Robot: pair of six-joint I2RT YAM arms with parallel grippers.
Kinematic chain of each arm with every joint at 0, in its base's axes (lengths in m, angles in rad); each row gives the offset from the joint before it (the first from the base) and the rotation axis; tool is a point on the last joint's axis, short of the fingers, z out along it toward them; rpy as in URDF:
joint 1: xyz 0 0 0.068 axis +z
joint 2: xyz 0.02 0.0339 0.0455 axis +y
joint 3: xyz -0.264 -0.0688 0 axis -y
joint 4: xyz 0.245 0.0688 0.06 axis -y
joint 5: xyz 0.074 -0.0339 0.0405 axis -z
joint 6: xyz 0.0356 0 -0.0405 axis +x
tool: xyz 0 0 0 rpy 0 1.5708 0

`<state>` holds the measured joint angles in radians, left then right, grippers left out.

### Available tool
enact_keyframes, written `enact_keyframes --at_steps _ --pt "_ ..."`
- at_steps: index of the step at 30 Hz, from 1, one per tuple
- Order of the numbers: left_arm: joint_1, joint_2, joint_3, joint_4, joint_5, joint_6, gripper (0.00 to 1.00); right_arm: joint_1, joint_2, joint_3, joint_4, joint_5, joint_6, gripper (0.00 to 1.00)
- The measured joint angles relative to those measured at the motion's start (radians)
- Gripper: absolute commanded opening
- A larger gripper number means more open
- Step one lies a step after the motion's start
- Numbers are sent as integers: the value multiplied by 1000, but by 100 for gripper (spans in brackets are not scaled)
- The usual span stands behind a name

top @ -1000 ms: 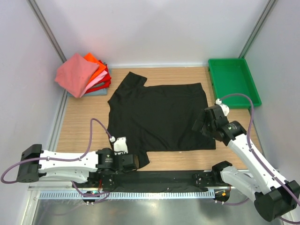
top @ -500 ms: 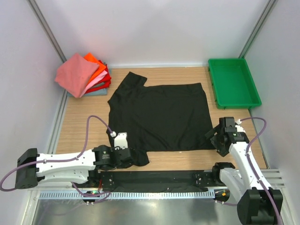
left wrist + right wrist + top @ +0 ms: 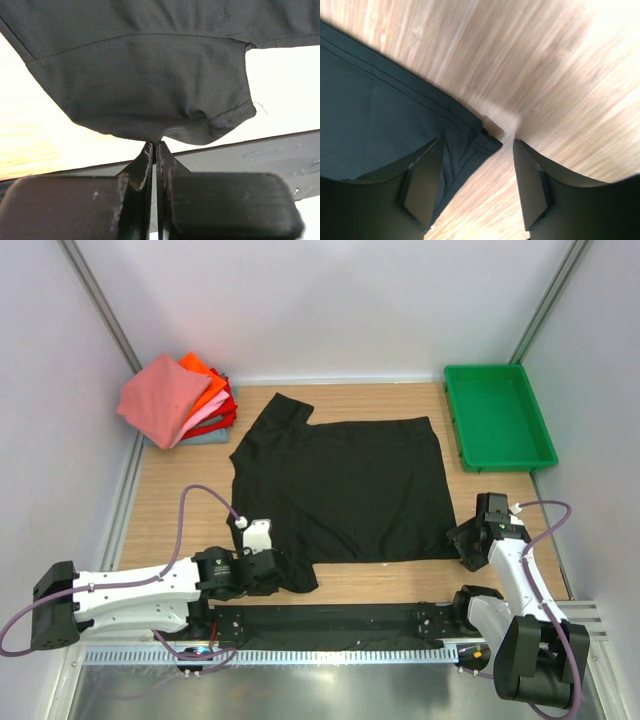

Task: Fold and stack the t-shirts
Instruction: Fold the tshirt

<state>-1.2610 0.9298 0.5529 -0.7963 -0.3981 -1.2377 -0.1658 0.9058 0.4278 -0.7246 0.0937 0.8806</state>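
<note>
We see that the right gripper [image 3: 477, 146] has dropped from above the hem side of the black t-shirt [image 3: 340, 485] to its near right corner, low over the table [image 3: 180, 510], so we judge a second hold for the fold is close. Its jaws stand apart with the hem corner [image 3: 487, 137] between them, one finger over cloth and the other over bare wood; nothing is pinched yet. The left gripper [image 3: 154, 150] stays clamped on the near sleeve [image 3: 150, 85], which bunches at its tips. The shirt lies spread flat mid-table, and the folded t-shirts [image 3: 180, 395] sit stacked at the far left corner.
</note>
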Motion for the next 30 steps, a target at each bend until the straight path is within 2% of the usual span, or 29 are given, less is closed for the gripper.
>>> enact_keyframes --at_steps 4,7,9,10,13,22,30 --pt "5 0 0 0 6 8 0 -5 19 -3 40 -10 -8 46" --pt "7 -2 0 -1 6 12 0 -6 19 -14 73 -18 -13 27" --pt "10 -7 0 -2 6 12 0 -6 15 -24 91 -28 -15 19" --pt "12 -12 0 -5 6 12 0 -6 10 -27 96 -32 -14 11" --pt "13 -29 0 -16 6 13 0 -6 -26 -41 91 -57 -16 1" --pt "14 -102 100 -166 7 21 0 -6 -170 42 -26 -74 -40 1" --pt "69 -35 242 -233 6 102 0 -6 -134 166 -54 -129 -82 1"
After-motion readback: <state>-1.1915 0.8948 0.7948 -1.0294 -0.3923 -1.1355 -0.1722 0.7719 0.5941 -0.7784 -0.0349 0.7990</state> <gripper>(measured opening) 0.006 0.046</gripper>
